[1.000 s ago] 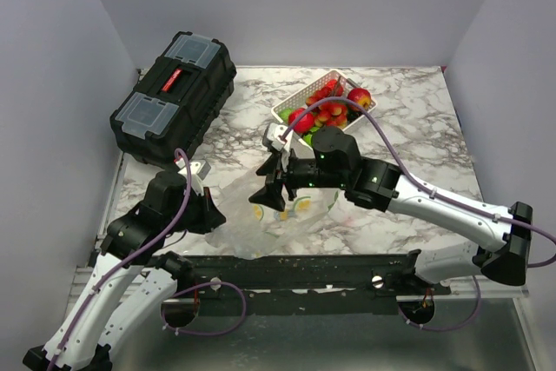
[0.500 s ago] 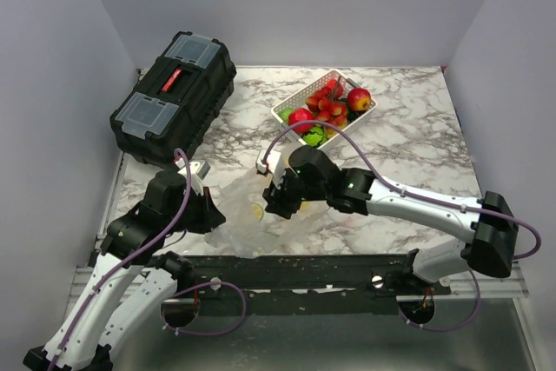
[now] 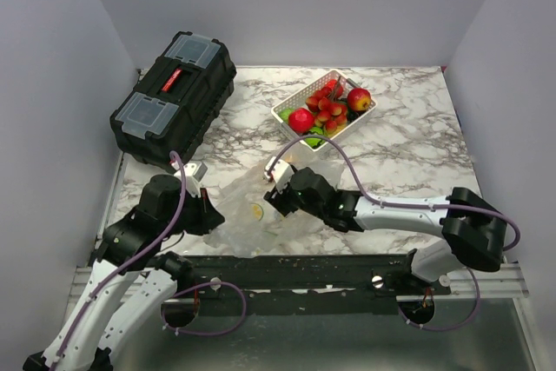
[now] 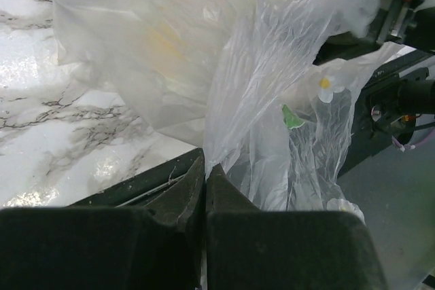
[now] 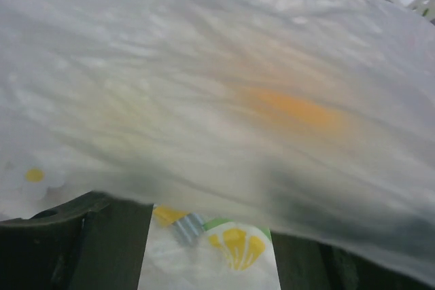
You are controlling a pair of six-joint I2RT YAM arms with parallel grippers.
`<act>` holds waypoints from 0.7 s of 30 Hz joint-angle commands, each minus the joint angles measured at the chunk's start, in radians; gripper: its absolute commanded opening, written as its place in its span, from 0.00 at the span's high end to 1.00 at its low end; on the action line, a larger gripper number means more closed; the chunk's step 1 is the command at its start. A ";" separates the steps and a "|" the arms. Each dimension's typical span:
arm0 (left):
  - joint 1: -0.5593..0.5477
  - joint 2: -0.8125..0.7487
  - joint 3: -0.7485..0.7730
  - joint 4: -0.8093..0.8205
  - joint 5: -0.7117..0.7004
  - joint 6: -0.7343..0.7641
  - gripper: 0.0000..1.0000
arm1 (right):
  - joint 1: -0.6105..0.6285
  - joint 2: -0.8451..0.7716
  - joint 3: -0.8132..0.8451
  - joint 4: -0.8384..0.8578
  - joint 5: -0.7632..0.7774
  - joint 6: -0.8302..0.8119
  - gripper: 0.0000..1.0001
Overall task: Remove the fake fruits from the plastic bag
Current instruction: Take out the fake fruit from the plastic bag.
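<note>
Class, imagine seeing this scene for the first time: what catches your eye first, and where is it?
Bright red fake fruits heaped in the white basket at the far middle of the table stand out first, then the big black toolbox at far left. Near the front edge, the left gripper pinches the crinkly plastic bag while the open right gripper sits under its film.

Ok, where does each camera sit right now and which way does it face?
Top external: fixed above and behind the bases, looking down on the marble table; both arms show, left tool and right tool at the clear crinkly plastic bag.
Left wrist: on the left arm, looking along its shut fingers, which pinch the bag.
Right wrist: on the right arm, close against bag film, its spread fingers framing a pale yellow citrus slice.
Shared: all three show the bag; top and left wrist also the marble.
</note>
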 commanded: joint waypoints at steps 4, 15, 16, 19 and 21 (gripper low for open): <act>0.005 -0.037 0.022 0.029 -0.001 -0.004 1.00 | 0.007 0.108 0.022 0.339 0.266 0.108 0.33; 0.005 -0.014 0.000 0.109 0.117 -0.004 1.00 | 0.006 0.292 0.048 0.529 0.492 0.497 0.10; 0.005 -0.011 0.000 0.110 0.123 -0.003 1.00 | 0.006 0.318 0.059 0.549 0.492 0.499 0.09; 0.005 -0.001 0.000 0.118 0.133 -0.001 1.00 | 0.005 0.397 0.105 0.597 0.491 0.491 0.00; 0.005 0.003 -0.003 0.120 0.134 -0.002 1.00 | 0.006 0.445 0.142 0.600 0.504 0.485 0.00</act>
